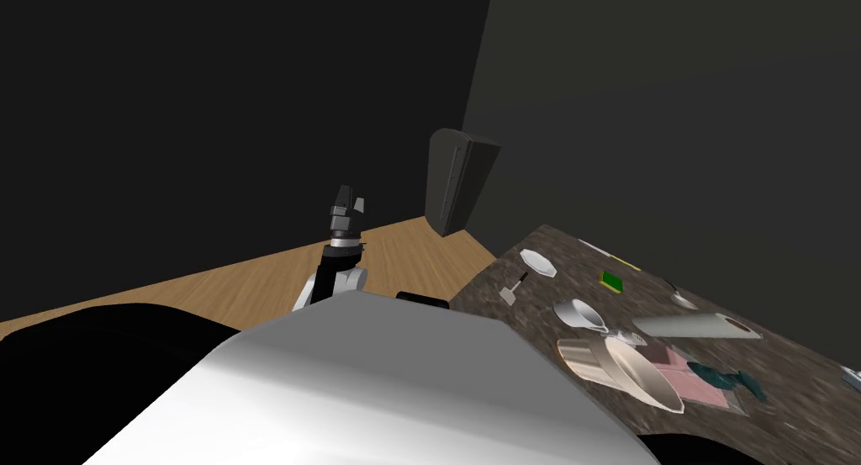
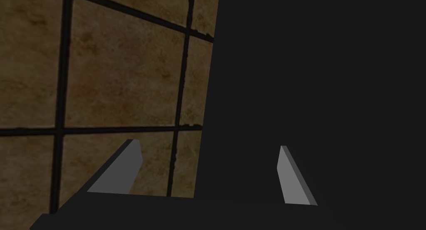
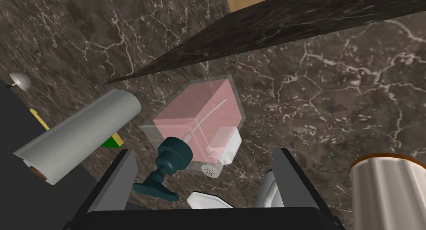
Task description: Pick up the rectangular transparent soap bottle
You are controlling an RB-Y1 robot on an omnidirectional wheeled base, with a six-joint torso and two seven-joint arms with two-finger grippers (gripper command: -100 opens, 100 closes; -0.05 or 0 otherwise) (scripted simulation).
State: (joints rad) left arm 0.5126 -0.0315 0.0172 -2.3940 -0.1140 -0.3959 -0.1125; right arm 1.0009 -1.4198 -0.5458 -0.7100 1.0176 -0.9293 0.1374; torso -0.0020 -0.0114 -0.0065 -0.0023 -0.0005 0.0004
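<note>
Wide-spread, my right pincer hung over the soap bottle, which stood upright on the marble table. A paper-towel roll lay just beside it; my left pincer gaped too.

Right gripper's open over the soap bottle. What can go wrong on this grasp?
1. The soap bottle appears to stand upright on the counter, askew to the open right gripper. Closing now may catch its corners and twist it.
2. Its teal pump sits close to one finger, which could land on it instead of the body.
3. The paper towel roll and a white item crowd the approach and could get knocked.
</note>
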